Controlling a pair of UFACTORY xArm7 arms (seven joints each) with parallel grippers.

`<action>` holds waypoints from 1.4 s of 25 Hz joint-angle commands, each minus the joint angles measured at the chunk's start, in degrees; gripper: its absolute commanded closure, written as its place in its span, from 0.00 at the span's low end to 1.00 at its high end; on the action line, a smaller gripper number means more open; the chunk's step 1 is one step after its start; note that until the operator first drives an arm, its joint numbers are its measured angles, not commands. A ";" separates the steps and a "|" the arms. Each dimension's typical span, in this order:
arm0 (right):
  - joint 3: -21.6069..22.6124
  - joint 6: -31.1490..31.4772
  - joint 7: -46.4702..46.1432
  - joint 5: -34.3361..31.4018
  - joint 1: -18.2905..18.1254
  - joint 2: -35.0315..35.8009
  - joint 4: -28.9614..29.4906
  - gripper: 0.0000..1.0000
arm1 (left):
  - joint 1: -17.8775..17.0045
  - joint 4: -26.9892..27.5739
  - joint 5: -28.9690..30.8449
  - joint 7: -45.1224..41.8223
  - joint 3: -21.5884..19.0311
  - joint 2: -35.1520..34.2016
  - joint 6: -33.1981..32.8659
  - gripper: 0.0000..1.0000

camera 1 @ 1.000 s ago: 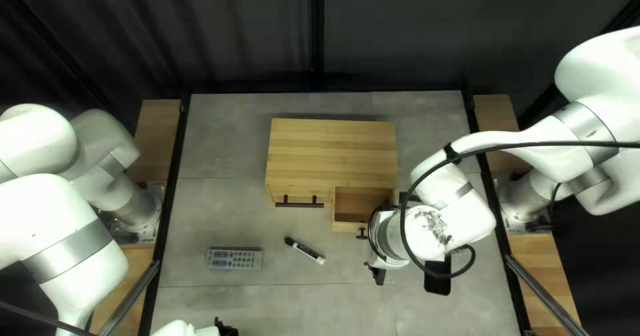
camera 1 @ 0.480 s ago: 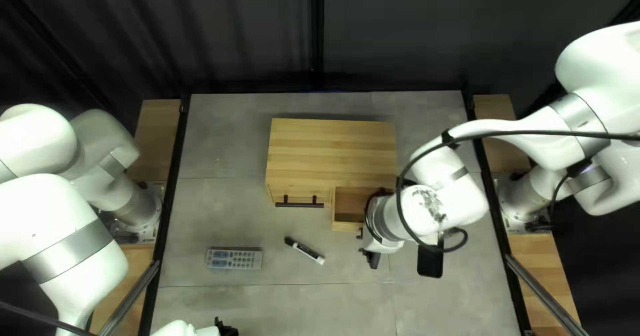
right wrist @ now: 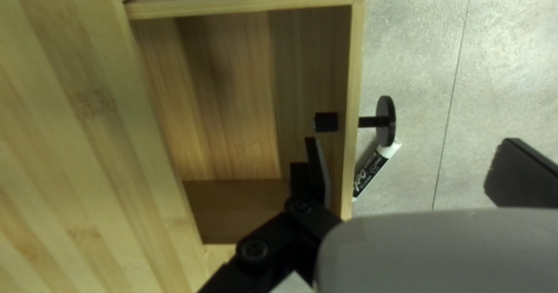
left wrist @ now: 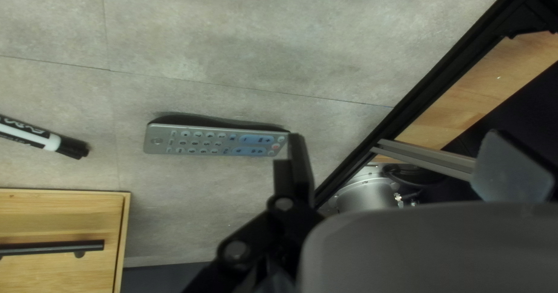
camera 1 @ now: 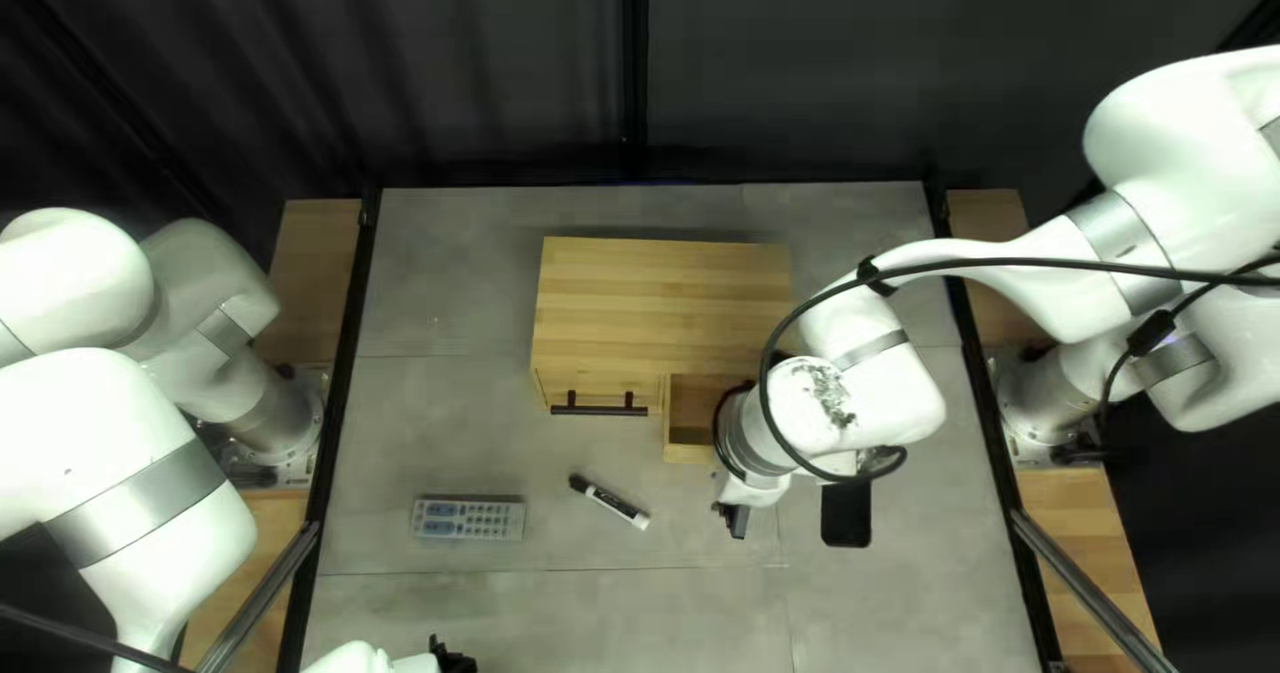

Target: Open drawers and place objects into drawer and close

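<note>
In the top left view, my left gripper [camera 1: 454, 660] is at the near edge and my right gripper [camera 1: 734, 520] is just in front of the pulled-out drawer [camera 1: 690, 454]. Left of that drawer is a closed one with a bar handle [camera 1: 599, 410]. A marker [camera 1: 610, 500] and a grey remote [camera 1: 467, 517] lie on the table. In the left wrist view my gripper [left wrist: 395, 142] is open, one finger near the remote's end [left wrist: 215, 142]. In the right wrist view my open gripper [right wrist: 410, 148] has one finger over the empty drawer's inside, the other beyond its front and round knob [right wrist: 385, 121].
The wooden cabinet [camera 1: 663, 300] stands at the table's middle, toward the far side. Black rails [camera 1: 344, 393] run along both table sides. A loose cable [camera 1: 1014, 264] loops over my right arm. The marker [right wrist: 372, 171] lies outside the drawer front.
My right arm and gripper have shifted left in the top left view, along the open drawer's front. The left arm, the marker, the remote and the cabinet have not moved.
</note>
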 commanded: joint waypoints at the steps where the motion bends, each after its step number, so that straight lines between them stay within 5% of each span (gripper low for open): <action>1: -0.17 -0.45 -0.89 0.56 -0.33 0.22 -0.60 0.00 | 0.00 0.00 0.00 0.00 0.00 0.00 0.00 0.00; 25: 0.56 3.02 0.71 2.03 0.39 1.18 2.67 0.00 | 0.00 0.00 0.00 0.00 0.00 0.00 0.00 0.00; 30: 1.19 5.90 10.96 3.82 1.33 -2.76 1.10 0.00 | 0.00 0.00 0.00 0.00 0.00 0.00 0.00 0.00; 35: 1.57 11.71 33.26 8.38 0.41 -11.00 -1.33 0.00 | 0.00 0.00 0.00 0.00 0.00 0.00 0.00 0.00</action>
